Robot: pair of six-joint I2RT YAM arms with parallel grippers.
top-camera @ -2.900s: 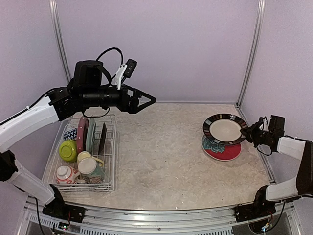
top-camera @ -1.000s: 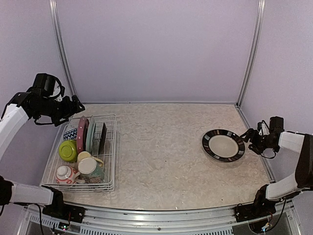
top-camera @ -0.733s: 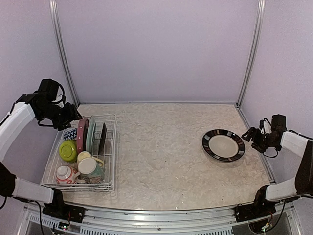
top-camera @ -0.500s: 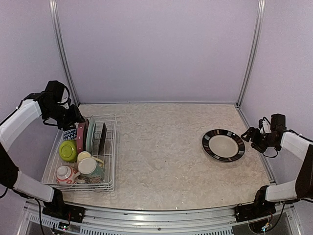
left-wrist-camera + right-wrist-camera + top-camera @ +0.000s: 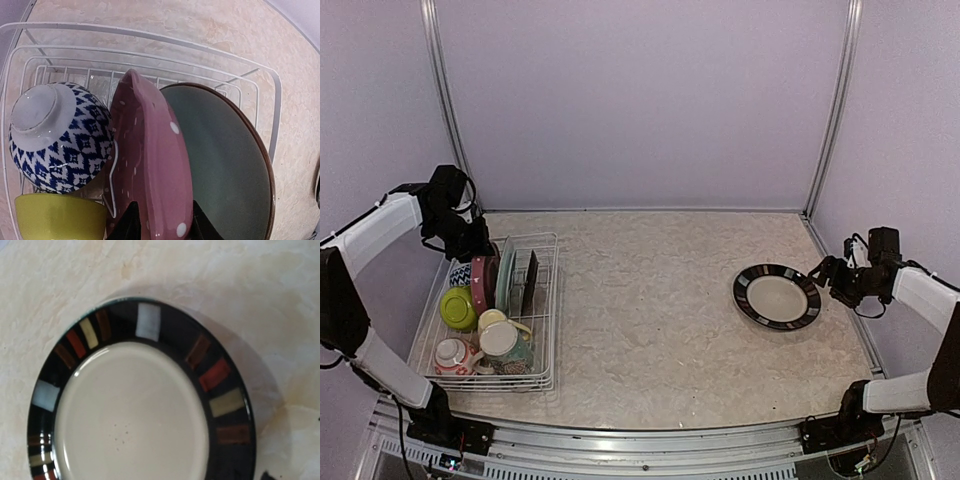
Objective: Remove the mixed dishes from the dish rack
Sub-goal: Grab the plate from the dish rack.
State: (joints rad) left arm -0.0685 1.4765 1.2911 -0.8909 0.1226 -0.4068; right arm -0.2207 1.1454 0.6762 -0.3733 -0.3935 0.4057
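Observation:
The dish rack (image 5: 552, 300) (image 5: 150, 34) stands at the left with the mixed dishes in it. A dark red white-dotted plate (image 5: 480, 283) (image 5: 150, 165) stands on edge beside a pale teal plate (image 5: 505, 275) (image 5: 220, 160). My left gripper (image 5: 478, 256) (image 5: 162, 225) is closing on the red plate's upper rim, one finger (image 5: 131, 224) on each side. A black-rimmed cream plate (image 5: 777, 296) (image 5: 130, 420) lies flat on another plate at the right. My right gripper (image 5: 825, 272) hovers open just off its right edge, holding nothing.
Also in the rack are a blue-white patterned bowl (image 5: 463, 272) (image 5: 55, 135), a lime-green bowl (image 5: 458, 307) (image 5: 55, 217), a yellow mug (image 5: 492, 319), a cream patterned mug (image 5: 506, 346) and a red-white mug (image 5: 452, 355). Side walls stand close to both arms.
My left arm has come down from above the rack's far corner onto the red plate, and its jaws are closing round the rim. The right gripper has barely moved beside the plate.

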